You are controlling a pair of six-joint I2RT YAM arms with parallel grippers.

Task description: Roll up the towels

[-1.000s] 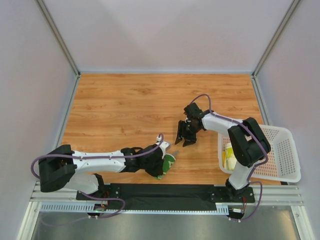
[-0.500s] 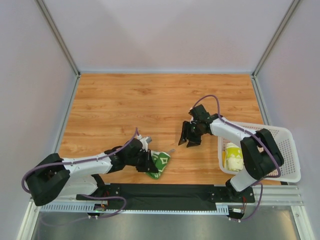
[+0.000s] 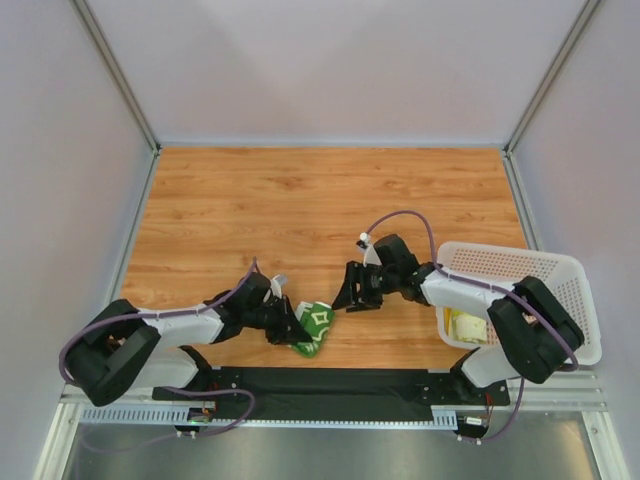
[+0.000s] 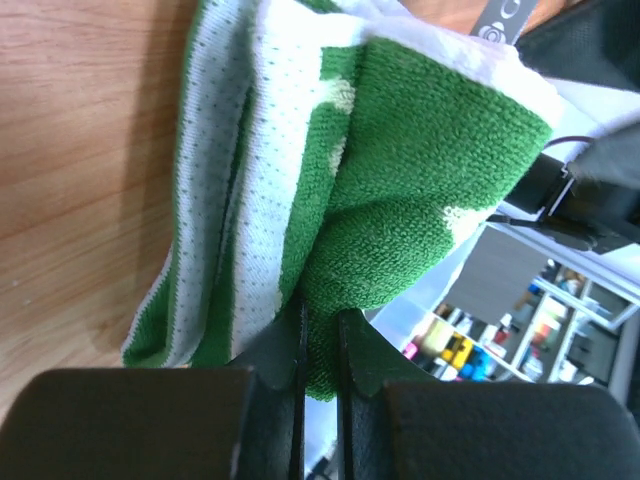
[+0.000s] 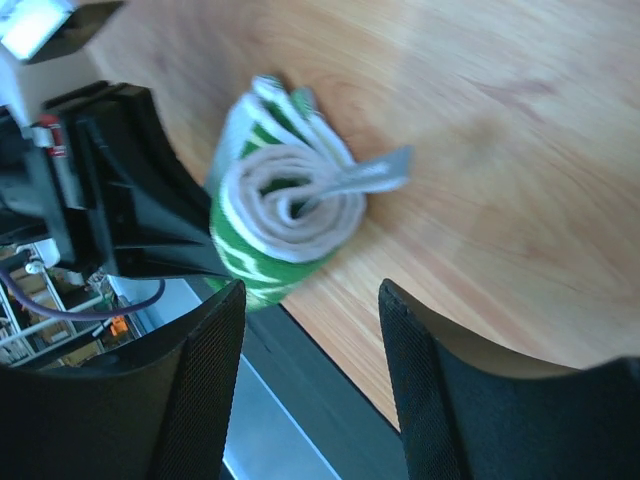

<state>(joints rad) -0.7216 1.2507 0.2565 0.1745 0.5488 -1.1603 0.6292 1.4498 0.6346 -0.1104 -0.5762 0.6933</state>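
The dark green towel (image 3: 316, 326) with cream prints is rolled up and lies at the table's near edge, its spiral end facing my right wrist view (image 5: 292, 212). My left gripper (image 3: 289, 327) is shut on an edge of this roll (image 4: 420, 170), the cloth pinched between its jaws (image 4: 320, 325). My right gripper (image 3: 346, 298) hovers just right of the roll, open and empty (image 5: 310, 292). The pale yellow towel (image 3: 462, 326) lies rolled inside the basket.
The white perforated basket (image 3: 572, 300) stands at the right edge of the table beside the right arm's base. A black strip (image 3: 340, 385) runs along the table's near edge just below the roll. My left gripper's black body (image 5: 120, 215) shows left of the roll.
My right gripper has moved left and nearer, toward the green roll, and its jaws have widened a little. My left gripper has kept its hold and shifted the roll slightly.
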